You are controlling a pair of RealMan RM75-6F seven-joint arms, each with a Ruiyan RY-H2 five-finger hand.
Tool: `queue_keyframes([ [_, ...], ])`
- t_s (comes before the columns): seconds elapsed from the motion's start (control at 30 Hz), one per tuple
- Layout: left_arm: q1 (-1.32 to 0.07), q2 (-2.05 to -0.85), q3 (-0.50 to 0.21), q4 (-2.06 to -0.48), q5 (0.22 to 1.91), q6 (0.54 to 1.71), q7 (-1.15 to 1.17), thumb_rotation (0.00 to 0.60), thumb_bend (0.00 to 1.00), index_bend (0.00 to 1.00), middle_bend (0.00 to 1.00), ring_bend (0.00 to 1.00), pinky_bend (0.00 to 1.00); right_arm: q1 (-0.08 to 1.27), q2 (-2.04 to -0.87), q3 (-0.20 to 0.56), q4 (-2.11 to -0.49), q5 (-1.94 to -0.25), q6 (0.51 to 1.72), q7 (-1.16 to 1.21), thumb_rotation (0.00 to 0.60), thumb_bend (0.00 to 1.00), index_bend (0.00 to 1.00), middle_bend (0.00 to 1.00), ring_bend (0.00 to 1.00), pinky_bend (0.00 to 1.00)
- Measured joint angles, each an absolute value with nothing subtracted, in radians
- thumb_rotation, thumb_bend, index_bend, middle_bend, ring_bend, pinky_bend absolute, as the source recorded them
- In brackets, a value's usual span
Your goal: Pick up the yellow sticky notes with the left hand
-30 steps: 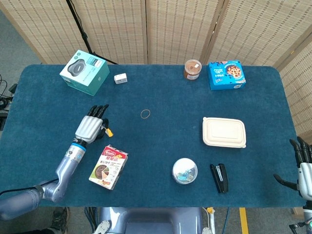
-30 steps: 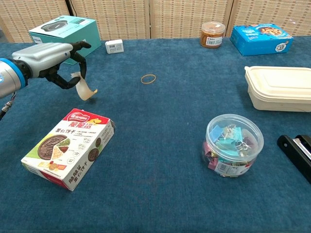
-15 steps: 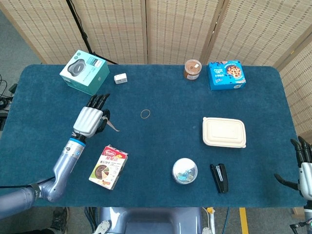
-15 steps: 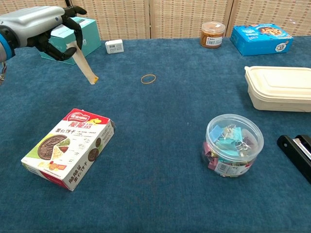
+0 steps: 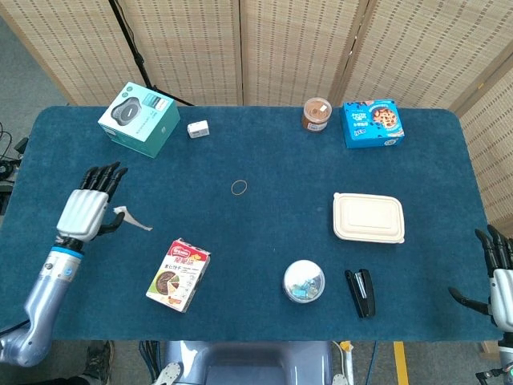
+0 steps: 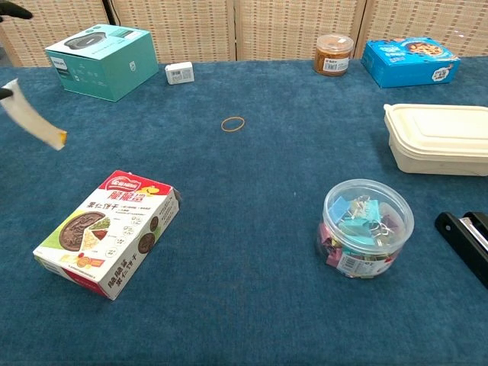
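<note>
on the blue table [image 5: 264, 241]: teal box [image 5: 139, 119], rubber band [image 5: 239, 188], snack box [image 5: 178, 274], clip tub [image 5: 304, 281], stapler [image 5: 361, 292], lidded container [image 5: 368, 216], jar [image 5: 317, 114].

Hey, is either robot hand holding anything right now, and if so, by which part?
The left robot hand has the yellow sticky notes stuck to its thumb by one end, the rest sticking out sideways above the table. The right robot hand holds nothing.

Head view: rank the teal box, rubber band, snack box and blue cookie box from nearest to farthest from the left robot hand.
Measured from the left robot hand, at the table's left edge:
1. Snack box, right of it and slightly nearer the robot.
2. Teal box, toward the far left corner; nearly tied with the snack box.
3. Rubber band, mid-table.
4. Blue cookie box, far right along the back edge.
</note>
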State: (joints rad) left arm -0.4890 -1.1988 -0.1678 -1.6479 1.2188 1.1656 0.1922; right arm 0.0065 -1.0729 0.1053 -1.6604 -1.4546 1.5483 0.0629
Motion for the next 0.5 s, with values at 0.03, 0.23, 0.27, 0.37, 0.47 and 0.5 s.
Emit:
queue_keyframes([
  [0.03, -0.474, -1.185, -0.161, -1.655, 1.221, 1.177, 0.181, 0.600, 0.20, 0.00, 0.00, 0.00, 0.00, 0.006, -1.073, 0.105, -1.661, -1.456, 1.550, 0.063, 0.600, 0.00, 0.00, 0.00, 0.00, 0.00],
  [0.23, -0.366, -1.140, -0.113, -1.665, 1.278, 1.288, 0.080, 0.600, 0.15, 0.00, 0.00, 0.00, 0.00, 0.005, -1.072, 0.104, -1.662, -1.463, 1.555, 0.065, 0.600, 0.00, 0.00, 0.00, 0.00, 0.00],
  [0.27, -0.350, -1.137, -0.106, -1.661, 1.289, 1.306, 0.062, 0.600, 0.15, 0.00, 0.00, 0.00, 0.00, 0.004, -1.072, 0.103, -1.662, -1.465, 1.556, 0.065, 0.600, 0.00, 0.00, 0.00, 0.00, 0.00],
  [0.37, -0.304, -1.132, -0.087, -1.640, 1.321, 1.361, 0.006, 0.600, 0.15, 0.00, 0.00, 0.00, 0.00, 0.002, -1.072, 0.102, -1.663, -1.471, 1.564, 0.065, 0.600, 0.00, 0.00, 0.00, 0.00, 0.00],
  [0.47, -0.266, -1.134, -0.070, -1.605, 1.347, 1.402, -0.044, 0.600, 0.15, 0.00, 0.00, 0.00, 0.00, -0.001, -1.071, 0.100, -1.667, -1.477, 1.571, 0.065, 0.600, 0.00, 0.00, 0.00, 0.00, 0.00],
  [0.5, -0.253, -1.134, -0.064, -1.590, 1.354, 1.410, -0.060, 0.600, 0.15, 0.00, 0.00, 0.00, 0.00, -0.002, -1.071, 0.099, -1.667, -1.479, 1.573, 0.064, 0.600, 0.00, 0.00, 0.00, 0.00, 0.00],
])
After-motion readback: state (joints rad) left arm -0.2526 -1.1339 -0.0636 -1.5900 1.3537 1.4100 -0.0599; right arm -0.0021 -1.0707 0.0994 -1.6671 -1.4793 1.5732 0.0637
